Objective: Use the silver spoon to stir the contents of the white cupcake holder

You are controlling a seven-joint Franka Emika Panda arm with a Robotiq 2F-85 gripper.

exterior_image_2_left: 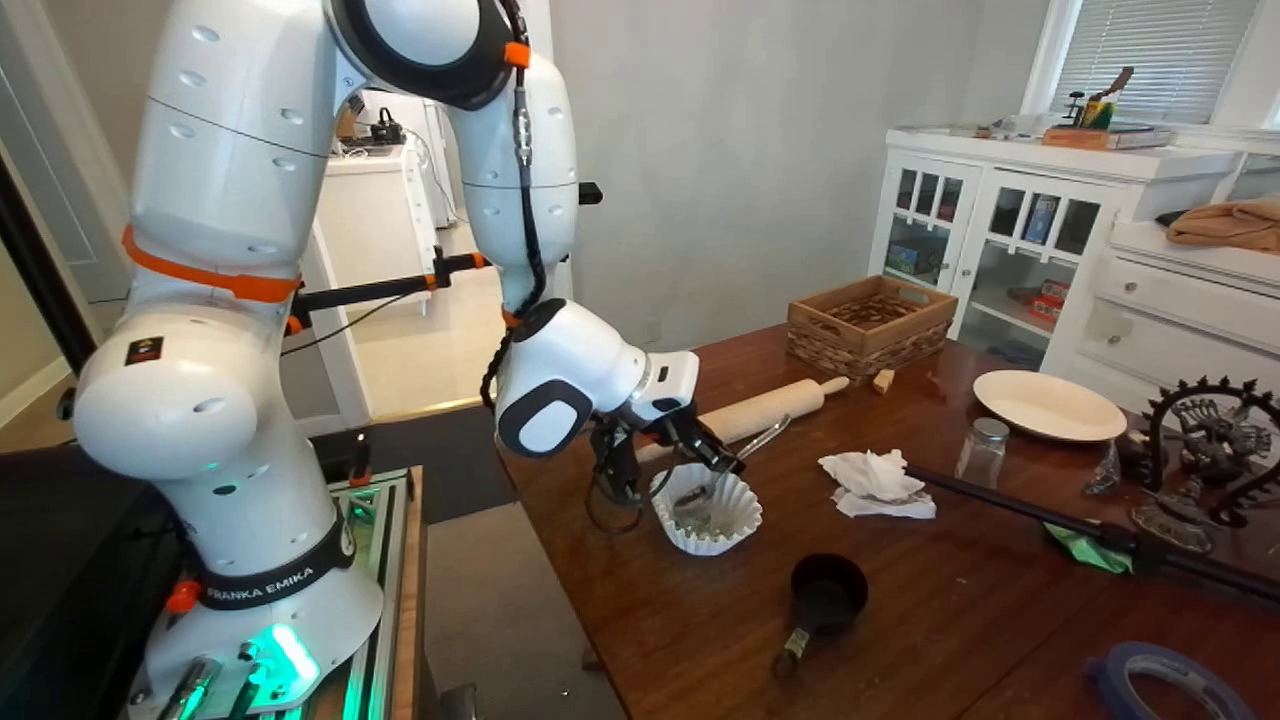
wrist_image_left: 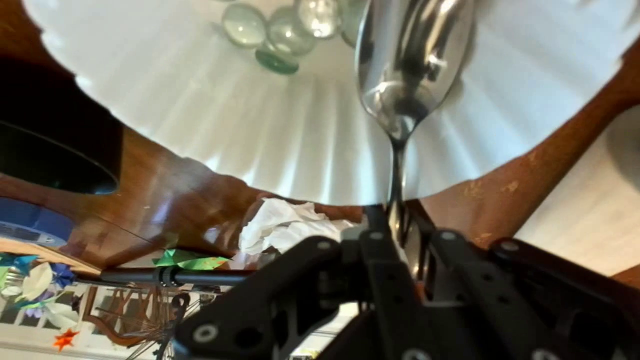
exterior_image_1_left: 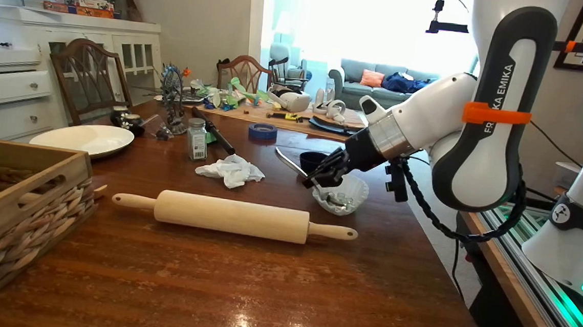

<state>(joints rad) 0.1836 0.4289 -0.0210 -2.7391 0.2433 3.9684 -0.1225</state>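
In the wrist view the gripper (wrist_image_left: 397, 220) sits low, at six o'clock, its jaws pinching the stem of the silver spoon (wrist_image_left: 415, 65). The spoon's bowl points to twelve o'clock, inside the white cupcake holder (wrist_image_left: 280, 130). Clear glass pebbles (wrist_image_left: 288, 32), one of them greenish, lie in the holder at about nine o'clock from that bowl; whether metal touches glass I cannot tell. Outside the rim, crumpled white paper (wrist_image_left: 287, 225) lies at seven.

In an exterior view the holder stands on the wooden table (exterior_image_1_left: 262, 284). From it, the arm (exterior_image_1_left: 418, 111) is between one and two o'clock, the spoon's handle slants up toward ten, a rolling pin (exterior_image_1_left: 231, 216) lies between eight and nine, and blue tape (exterior_image_1_left: 262, 134) is at ten, farther off.

In an exterior view a dark cup (exterior_image_2_left: 828, 590) is at four o'clock from the holder, its handle pointing to seven. The paper is near three, a wooden basket (exterior_image_2_left: 895, 355) well apart, between one and two. The gripper's fingertips are at one, just by the rim.
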